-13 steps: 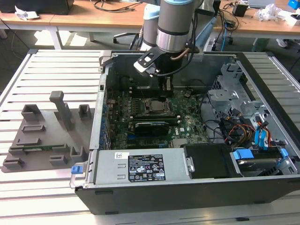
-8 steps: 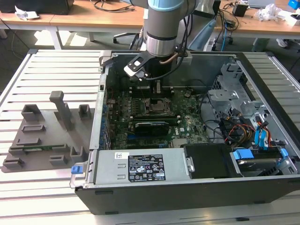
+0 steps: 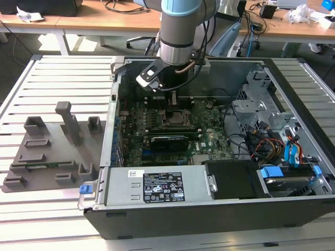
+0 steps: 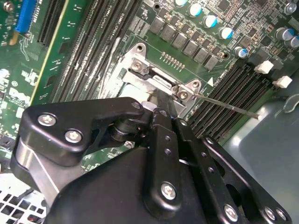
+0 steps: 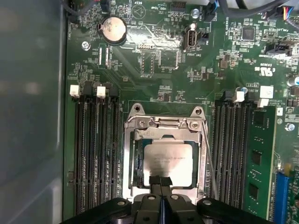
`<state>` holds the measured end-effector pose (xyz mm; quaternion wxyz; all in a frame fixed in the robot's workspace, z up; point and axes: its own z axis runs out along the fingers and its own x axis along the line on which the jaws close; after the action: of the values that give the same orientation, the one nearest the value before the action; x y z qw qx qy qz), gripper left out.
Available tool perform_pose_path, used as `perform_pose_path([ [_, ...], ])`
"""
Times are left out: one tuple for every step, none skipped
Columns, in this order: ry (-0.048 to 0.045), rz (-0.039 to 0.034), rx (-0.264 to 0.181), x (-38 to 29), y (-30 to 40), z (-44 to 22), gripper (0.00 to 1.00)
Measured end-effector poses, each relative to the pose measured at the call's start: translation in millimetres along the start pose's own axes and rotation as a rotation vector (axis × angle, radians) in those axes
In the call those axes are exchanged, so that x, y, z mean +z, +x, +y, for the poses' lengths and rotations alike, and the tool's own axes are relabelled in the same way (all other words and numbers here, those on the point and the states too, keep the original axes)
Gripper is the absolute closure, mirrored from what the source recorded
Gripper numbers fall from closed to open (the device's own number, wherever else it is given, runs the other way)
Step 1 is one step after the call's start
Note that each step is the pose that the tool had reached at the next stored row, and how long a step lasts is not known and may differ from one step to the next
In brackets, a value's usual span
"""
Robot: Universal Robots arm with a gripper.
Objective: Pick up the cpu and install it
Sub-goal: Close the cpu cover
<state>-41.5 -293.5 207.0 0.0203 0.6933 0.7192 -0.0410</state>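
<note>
The cpu [image 5: 167, 158], a flat square chip with a silvery top, lies inside the open metal-framed socket [image 5: 131, 140] on the green motherboard. My gripper [image 5: 160, 181] hangs right over the socket, its two black fingers pressed together, tips at the chip's edge. Nothing shows between the fingers. In the exterior view the gripper [image 3: 172, 100] reaches down into the open computer case, just above the socket [image 3: 175, 116]. In the second wrist view the gripper [image 4: 156, 100] points at the socket's hinge bracket [image 4: 161, 84], and its black body hides the cpu.
Memory slots [image 5: 96, 154] flank the socket, and a thin lever rod [image 4: 224, 105] runs beside it. A long black card [image 3: 168, 140] lies nearer the case's front. A drive cage with cables [image 3: 267, 125] is at the exterior view's right, a grey fixture [image 3: 52, 149] at its left.
</note>
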Motion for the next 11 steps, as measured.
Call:
perform_pose_path([
  [-0.0002, 0.0, -0.001, 0.4, 0.3, -0.2, 0.89],
  [-0.0002, -0.0002, -0.003, 0.8, 0.4, -0.2, 0.89],
  [-0.0004, -0.0006, -0.005, 0.8, 0.4, -0.2, 0.89],
  [-0.0007, -0.0014, -0.009, 0.9, 0.5, -0.2, 0.89],
  [-0.001, -0.002, -0.01, 1.0, 0.5, -0.1, 0.89],
  [-0.0011, -0.0031, -0.011, 1.1, 0.6, 0.3, 0.89],
  [-0.001, -0.0044, -0.012, 1.2, 0.6, 0.5, 0.89],
  [-0.001, -0.0059, -0.013, 1.4, 0.5, 0.7, 0.89],
  [-0.0009, -0.0078, -0.014, 1.7, 0.5, 0.8, 0.89],
  [-0.0008, -0.009, -0.014, 1.9, 0.6, 1.0, 0.89],
  [-0.0009, -0.0109, -0.015, 2.1, 0.6, 1.2, 0.89],
])
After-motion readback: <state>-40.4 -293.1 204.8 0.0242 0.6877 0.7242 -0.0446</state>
